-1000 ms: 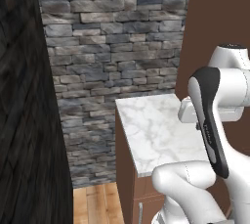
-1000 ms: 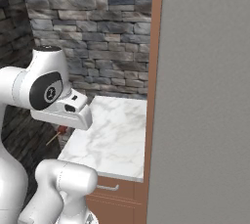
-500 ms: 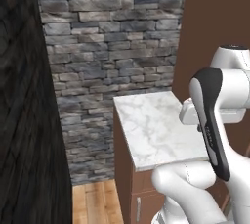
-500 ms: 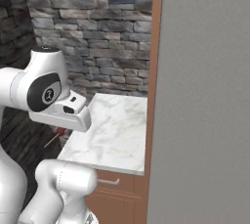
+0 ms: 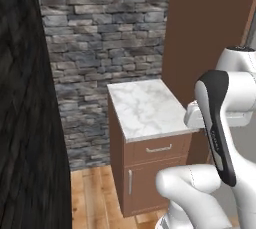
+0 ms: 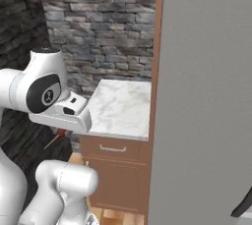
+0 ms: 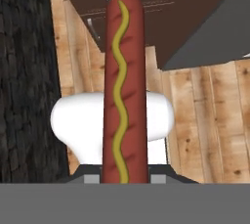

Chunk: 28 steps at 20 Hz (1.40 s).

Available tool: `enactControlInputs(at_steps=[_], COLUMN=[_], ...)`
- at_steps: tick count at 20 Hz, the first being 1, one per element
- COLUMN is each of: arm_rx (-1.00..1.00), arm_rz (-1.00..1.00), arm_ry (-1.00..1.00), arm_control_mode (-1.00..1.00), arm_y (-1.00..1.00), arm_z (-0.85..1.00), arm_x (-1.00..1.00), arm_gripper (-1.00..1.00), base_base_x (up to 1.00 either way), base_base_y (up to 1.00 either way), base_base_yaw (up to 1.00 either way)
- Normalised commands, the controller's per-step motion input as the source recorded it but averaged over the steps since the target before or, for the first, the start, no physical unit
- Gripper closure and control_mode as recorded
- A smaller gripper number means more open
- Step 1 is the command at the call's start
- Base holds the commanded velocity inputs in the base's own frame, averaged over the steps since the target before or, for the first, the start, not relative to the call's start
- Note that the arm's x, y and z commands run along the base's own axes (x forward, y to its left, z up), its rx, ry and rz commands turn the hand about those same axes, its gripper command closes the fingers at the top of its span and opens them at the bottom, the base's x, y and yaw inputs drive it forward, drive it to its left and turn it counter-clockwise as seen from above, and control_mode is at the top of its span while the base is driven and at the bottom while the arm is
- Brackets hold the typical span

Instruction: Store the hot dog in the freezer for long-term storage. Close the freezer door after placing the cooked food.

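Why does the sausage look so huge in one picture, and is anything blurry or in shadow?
Hand view: the hot dog sits right at the lens, held in the gripper, so it looms large yet sharp. Left base view: flat, even light on the marble counter, no glare. Right base view: the grey door is featureless.

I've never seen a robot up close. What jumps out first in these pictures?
The reddish-brown hot dog with a wavy mustard stripe stands tall in the middle of the hand view, clamped in the end effector above a wooden floor. In the base views, the white robot arm rises beside a marble-topped brown cabinet against a grey stone wall.
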Motion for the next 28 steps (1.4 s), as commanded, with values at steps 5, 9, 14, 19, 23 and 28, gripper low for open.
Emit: enactControlInputs(at_steps=[5,9,14,19,23,28], arm_rx=[0.00,0.00,0.00,0.00,0.00,0.00], arm_rz=[0.00,0.00,0.00,0.00,0.00,0.00], arm_ry=[0.00,0.00,0.00,0.00,0.00,0.00], arm_control_mode=[1.00,1.00,1.00,1.00,1.00,1.00], arm_y=[0.00,0.00,0.00,0.00,0.00,0.00], arm_z=[0.00,0.00,0.00,0.00,0.00,0.00], arm_x=[0.00,0.00,0.00,0.00,0.00,0.00], arm_gripper=[1.00,1.00,1.00,1.00,1.00,1.00], base_base_x=[-0.48,-0.13,-0.26,-0.42,-0.31,-0.08], base_base_y=[-0.02,-0.28,-0.59,-0.56,-0.87,-0.90], base_base_yaw=[-0.16,-0.18,-0.23,-0.20,-0.19,-0.15])
